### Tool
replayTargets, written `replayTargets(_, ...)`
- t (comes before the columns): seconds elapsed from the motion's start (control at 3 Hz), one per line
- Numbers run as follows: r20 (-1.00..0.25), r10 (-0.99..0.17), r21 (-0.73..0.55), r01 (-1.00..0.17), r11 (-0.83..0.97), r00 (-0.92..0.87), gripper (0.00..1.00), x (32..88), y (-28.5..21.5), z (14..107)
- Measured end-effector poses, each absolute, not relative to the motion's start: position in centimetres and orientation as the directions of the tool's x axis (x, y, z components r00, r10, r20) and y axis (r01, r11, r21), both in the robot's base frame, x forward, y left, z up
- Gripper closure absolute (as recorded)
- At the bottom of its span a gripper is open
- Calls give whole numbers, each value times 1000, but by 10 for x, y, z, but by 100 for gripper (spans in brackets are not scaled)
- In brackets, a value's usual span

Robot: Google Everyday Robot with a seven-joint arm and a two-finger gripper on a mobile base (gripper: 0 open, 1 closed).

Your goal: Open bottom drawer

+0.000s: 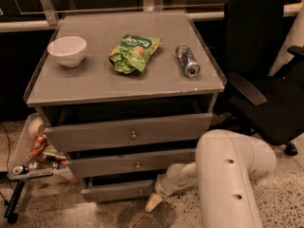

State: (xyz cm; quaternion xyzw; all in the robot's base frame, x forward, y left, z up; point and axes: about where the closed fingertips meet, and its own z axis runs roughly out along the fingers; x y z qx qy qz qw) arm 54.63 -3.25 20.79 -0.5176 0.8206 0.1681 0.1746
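Note:
The bottom drawer (116, 190) is the slimmest grey front, lowest in the cabinet, with a small round knob (140, 192) at its centre. It stands out a little from the cabinet body, with a dark gap above it. My gripper (154, 202) is at the end of the white arm (228, 175), low near the floor. It sits just right of and slightly below the knob, against the drawer's right end. Its cream tip points down and to the left.
The middle drawer (133, 164) and top drawer (128, 133) sit above. On the cabinet top are a white bowl (67, 51), a green chip bag (134, 52) and a can (187, 60). A black office chair (266, 75) stands to the right. A tray of items (33, 153) hangs on the left.

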Motion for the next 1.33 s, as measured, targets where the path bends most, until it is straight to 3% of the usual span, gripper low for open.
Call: replayTargets(1.33,-400,-816,155,-908,389,-417,0,519,-39,182)
